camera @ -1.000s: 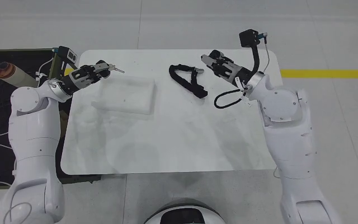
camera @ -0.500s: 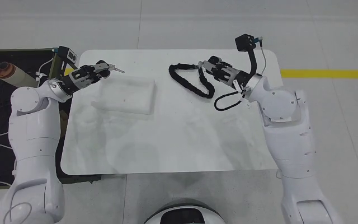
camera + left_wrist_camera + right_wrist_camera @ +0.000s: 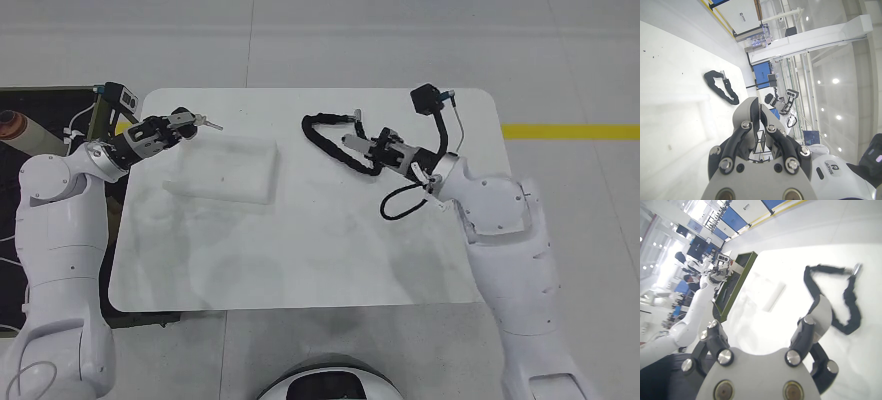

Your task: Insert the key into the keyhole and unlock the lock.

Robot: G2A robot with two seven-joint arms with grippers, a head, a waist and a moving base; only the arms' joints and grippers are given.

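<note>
A black fabric-covered chain lock [image 3: 320, 137] lies in a loop on the white table [image 3: 300, 250], its metal lock end [image 3: 352, 117] toward the far edge. My right gripper [image 3: 354, 145] is open and high over the loop's right side; in the right wrist view one finger [image 3: 821, 308] overlaps the chain lock [image 3: 851, 306]. My left gripper [image 3: 186, 122] is held at the table's far left corner, shut on a small key [image 3: 209, 125]. In the left wrist view the key [image 3: 759, 111] shows as a thin edge between the pads, and the chain lock [image 3: 721, 89] lies far ahead.
A flat white foam block [image 3: 222, 168] lies on the table just right of my left gripper. A dark green bin [image 3: 736, 285] stands off the table's left side. A black cable [image 3: 400, 200] hangs from the right arm above the table.
My right gripper moved left and slightly down, toward the near edge, still high above the chain lock. The chain spread into a wider loop. The left arm kept still with the key.
</note>
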